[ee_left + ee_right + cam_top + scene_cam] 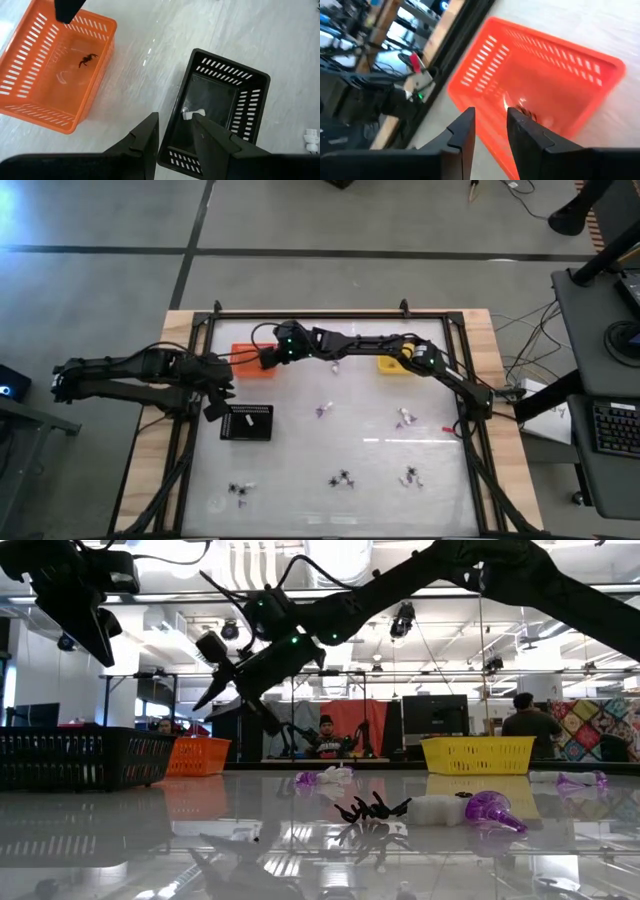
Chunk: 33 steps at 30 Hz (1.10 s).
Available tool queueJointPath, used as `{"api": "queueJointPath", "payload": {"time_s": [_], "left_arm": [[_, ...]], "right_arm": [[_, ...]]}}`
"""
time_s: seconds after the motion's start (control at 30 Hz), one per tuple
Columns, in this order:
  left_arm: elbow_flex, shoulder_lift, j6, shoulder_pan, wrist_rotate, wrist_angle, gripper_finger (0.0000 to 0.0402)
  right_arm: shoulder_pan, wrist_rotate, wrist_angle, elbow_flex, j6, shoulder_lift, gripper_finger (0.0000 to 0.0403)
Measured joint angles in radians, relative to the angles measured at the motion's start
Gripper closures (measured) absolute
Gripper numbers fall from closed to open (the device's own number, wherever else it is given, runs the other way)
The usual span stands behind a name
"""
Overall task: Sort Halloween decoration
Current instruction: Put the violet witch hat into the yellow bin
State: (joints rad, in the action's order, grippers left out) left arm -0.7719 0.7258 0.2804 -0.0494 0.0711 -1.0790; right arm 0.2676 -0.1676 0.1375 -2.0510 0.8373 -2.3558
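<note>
Spider in orange tray: one small black spider trinket (87,60) lies on the tray floor, legs spread, alone in there.
White piece in black tray: a little white trinket (192,113) rests on the bottom, near one long wall.
Purple piece, mid-table: a tiny purplish trinket (322,411) sits loose on the glossy top.
White-and-purple pair: (405,418) close together, toward the right side.
Front row: black spider-like trinkets at (239,491), (343,479) and (411,476), spaced well apart along the near edge.
</note>
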Motion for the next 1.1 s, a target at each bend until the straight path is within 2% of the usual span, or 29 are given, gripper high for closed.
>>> {"api": "queueJointPath", "payload": {"time_s": [0.17, 0.4, 0.6, 0.73, 0.9, 1.1], "left_arm": [[0.000, -0.001, 0.009, 0.000, -0.001, -0.002, 0.0303], [0.000, 0.000, 0.009, 0.000, -0.001, -0.002, 0.0303], [0.000, -0.002, 0.010, 0.000, -0.002, -0.002, 0.0303], [0.000, -0.002, 0.010, 0.000, -0.002, -0.003, 0.0303], [0.000, -0.002, 0.010, 0.000, -0.002, -0.003, 0.0303], [0.000, -0.002, 0.016, 0.000, -0.002, -0.003, 0.0303]], "right_arm": [[0.012, -0.099, 0.258, -0.005, -0.136, 0.070, 0.0302], [0.005, -0.085, 0.620, -0.005, -0.355, 0.192, 0.0302], [-0.020, -0.008, 0.954, -0.005, -0.506, 0.271, 0.0303], [-0.028, 0.034, 1.124, -0.003, -0.478, 0.315, 0.0303], [-0.054, 0.191, 1.259, -0.003, -0.447, 0.352, 0.0303], [-0.071, 0.251, 1.389, 0.011, -0.441, 0.383, 0.0303]]}}
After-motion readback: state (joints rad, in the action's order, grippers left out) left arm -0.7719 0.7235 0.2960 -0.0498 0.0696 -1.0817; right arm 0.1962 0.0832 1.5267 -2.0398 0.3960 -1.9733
